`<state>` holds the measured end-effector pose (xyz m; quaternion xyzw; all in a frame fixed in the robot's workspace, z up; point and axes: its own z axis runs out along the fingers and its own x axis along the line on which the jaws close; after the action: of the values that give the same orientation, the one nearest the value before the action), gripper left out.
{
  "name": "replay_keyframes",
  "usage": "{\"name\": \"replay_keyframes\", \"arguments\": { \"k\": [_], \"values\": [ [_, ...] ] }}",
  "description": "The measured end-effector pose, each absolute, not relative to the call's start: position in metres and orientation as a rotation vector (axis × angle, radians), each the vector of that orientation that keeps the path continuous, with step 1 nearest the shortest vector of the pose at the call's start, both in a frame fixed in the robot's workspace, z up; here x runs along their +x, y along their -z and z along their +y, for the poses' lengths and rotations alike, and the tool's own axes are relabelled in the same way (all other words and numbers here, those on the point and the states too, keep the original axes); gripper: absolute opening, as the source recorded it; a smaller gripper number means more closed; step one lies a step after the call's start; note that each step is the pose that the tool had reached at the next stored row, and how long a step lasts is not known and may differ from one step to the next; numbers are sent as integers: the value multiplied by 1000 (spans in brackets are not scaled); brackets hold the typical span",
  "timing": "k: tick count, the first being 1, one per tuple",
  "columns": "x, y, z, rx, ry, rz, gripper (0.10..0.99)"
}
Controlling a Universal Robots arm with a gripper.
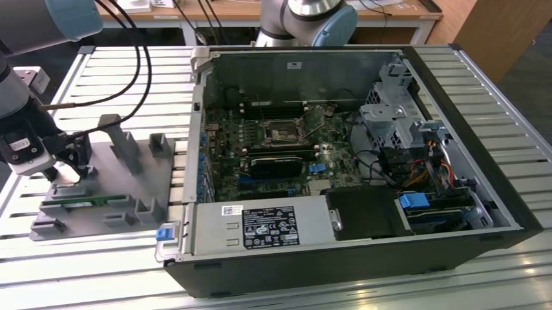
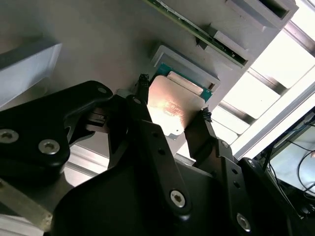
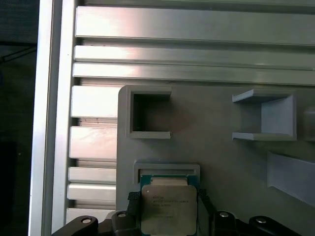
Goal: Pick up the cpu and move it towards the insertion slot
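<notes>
**CPU gripped at holder**

The cpu (image 3: 169,206) lies at its pocket in the grey holder (image 3: 216,147). Its near edge is cut off behind the gripper (image 3: 167,196), and whether it is seated or lifted cannot be told. The arm (image 1: 17,97) reaches down at the worktop's (image 1: 112,71) 9 o'clock side in the exterior view. The fingers (image 2: 141,87) are narrowed to the cpu's width, one tip against each opposite edge. The insertion slot (image 1: 283,132) sits in the computer case (image 1: 345,268), 3 o'clock from the gripper, well apart.
</notes>
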<state>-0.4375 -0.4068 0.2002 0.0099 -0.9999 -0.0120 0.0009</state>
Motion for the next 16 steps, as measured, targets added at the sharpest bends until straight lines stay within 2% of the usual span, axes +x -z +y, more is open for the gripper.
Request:
{"name": "replay_keyframes", "arguments": {
  "k": [16],
  "values": [
    [-438, -204, -405, 31, 36, -3139, 541]
  ]
}}
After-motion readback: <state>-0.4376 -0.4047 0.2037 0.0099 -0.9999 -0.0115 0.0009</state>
